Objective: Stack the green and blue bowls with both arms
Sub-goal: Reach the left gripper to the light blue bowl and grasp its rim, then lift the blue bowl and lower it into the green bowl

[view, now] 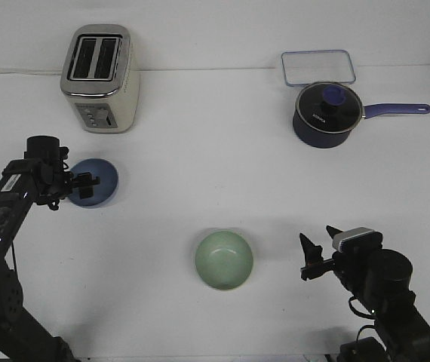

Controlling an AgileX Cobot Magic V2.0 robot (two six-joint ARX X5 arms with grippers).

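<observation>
At far left, left gripper (87, 185) over blue bowl (96, 182); finger state cannot be told. Toaster (99, 78) behind. Centre front: green bowl (224, 259), upright, untouched. At right: right gripper (318, 250), fingers spread, empty. Saucepan (328, 115) at back right.

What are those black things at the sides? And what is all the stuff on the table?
Those are two robot arms. The picture is taken from a camera that looks forward over the white table, the way the robot faces. Each arm ends in a gripper, like a pinching hand. The left gripper is over the blue bowl; whether it grips the bowl is hard to tell. The right gripper is open and holds nothing. A green bowl sits between them. Farther back stand a toaster, a dark pot with a lid, and a clear box.
</observation>
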